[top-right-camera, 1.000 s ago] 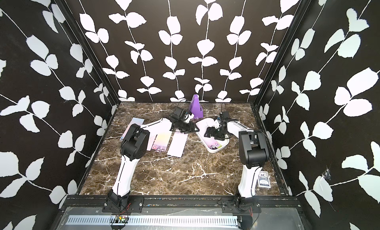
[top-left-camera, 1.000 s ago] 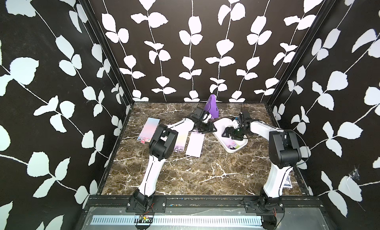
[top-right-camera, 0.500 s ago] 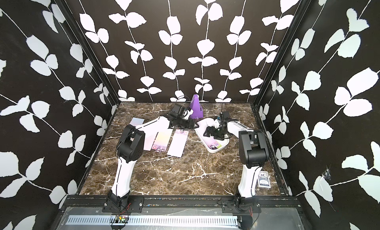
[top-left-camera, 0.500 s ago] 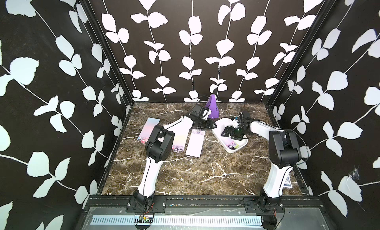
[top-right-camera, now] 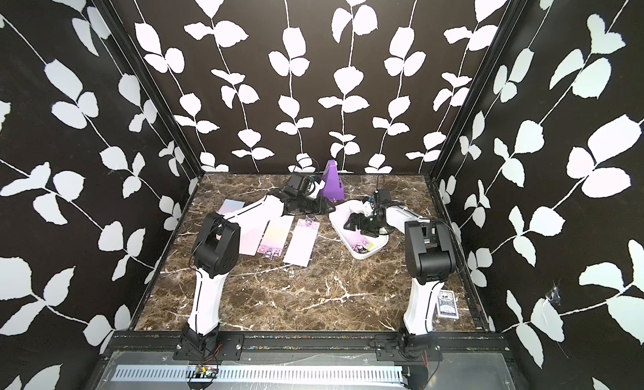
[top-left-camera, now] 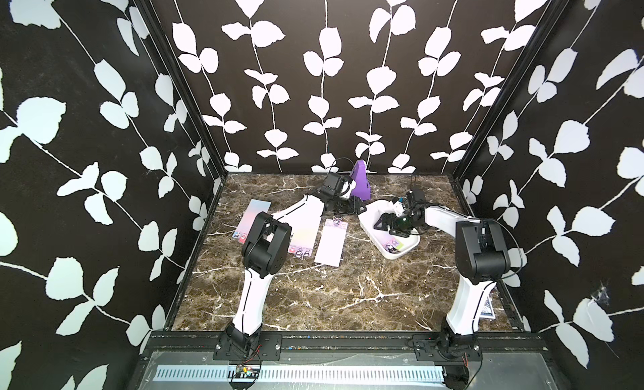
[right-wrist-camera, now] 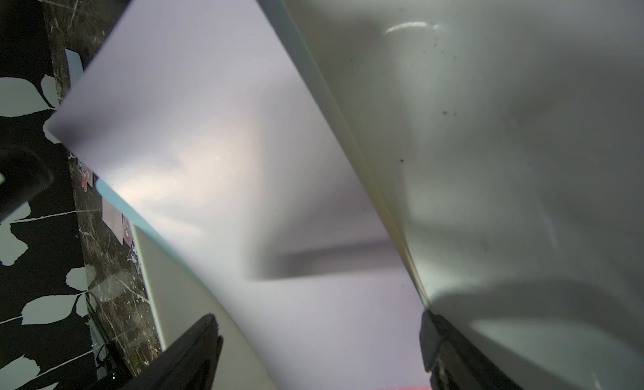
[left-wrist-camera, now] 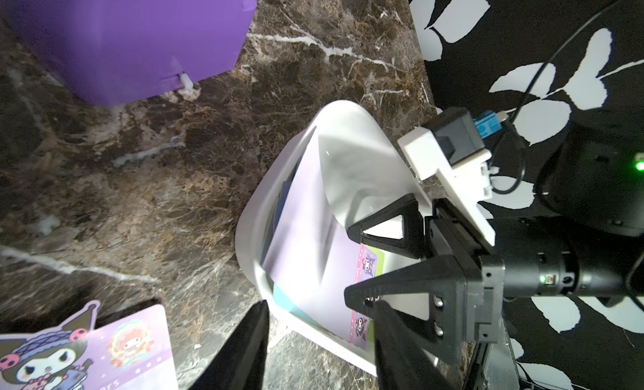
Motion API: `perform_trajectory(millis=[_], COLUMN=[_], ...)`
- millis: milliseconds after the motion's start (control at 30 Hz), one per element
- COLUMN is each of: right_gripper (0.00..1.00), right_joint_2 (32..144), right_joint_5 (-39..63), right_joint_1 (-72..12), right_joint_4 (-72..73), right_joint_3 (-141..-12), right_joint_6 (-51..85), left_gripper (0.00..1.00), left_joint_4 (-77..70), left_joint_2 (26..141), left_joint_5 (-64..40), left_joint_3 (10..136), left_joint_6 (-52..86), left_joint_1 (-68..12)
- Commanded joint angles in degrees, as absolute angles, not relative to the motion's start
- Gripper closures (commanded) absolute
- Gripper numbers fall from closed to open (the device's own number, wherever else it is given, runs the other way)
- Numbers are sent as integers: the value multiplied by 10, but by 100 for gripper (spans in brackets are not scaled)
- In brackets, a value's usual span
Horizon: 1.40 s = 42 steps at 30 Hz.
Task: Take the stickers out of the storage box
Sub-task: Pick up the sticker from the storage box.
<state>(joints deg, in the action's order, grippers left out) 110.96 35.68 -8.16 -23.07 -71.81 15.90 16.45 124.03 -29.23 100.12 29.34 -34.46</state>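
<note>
Box [top-left-camera: 370, 231] sits askew on the desk [top-left-camera: 348, 294], in the back half, right of centre. Stickers [left-wrist-camera: 306, 231] remain inside; the top lilac sheet [right-wrist-camera: 226, 161] is tilted, one edge up on the box's wall. Four further sheets [top-right-camera: 302, 243] lie flat in a row toward the left edge.

Right hand [right-wrist-camera: 319, 336] is inside the box, jaws wide apart over the lilac sheet, gripping nothing. Left hand [left-wrist-camera: 317, 332] is about half open, in the air by the box's left rim, closed on nothing visible.

Purple pyramid [top-left-camera: 360, 184] stands at the back edge. Card pack [top-right-camera: 447, 303] lies by the right edge.
</note>
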Motion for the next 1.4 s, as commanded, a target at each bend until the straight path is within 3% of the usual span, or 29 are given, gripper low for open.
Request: perform_trajectory(millis=[0, 633, 667, 700, 1367], right_gripper=[9, 8, 1, 1, 1], right_joint_2=[1134, 1140, 1140, 1140, 1143], right_joint_5=[350, 353, 353, 353, 355], right_joint_1=[-79, -77, -77, -77, -77], right_joint_4=[-232, -235, -235, -235, -234], right_joint_3=[-707, -710, -710, -710, -709], right_joint_6=[158, 156, 155, 156, 157], left_gripper=[51, 52, 52, 52, 52], left_joint_4=[180, 191, 194, 195, 186], left_joint_2=[1249, 1279, 1279, 1279, 1250], left_joint_5=[-285, -276, -274, -273, -251], left_joint_3=[1031, 1059, 1060, 1059, 1030], left_joint_6=[284, 279, 277, 276, 272], left_joint_1=[-342, -341, -341, -340, -333])
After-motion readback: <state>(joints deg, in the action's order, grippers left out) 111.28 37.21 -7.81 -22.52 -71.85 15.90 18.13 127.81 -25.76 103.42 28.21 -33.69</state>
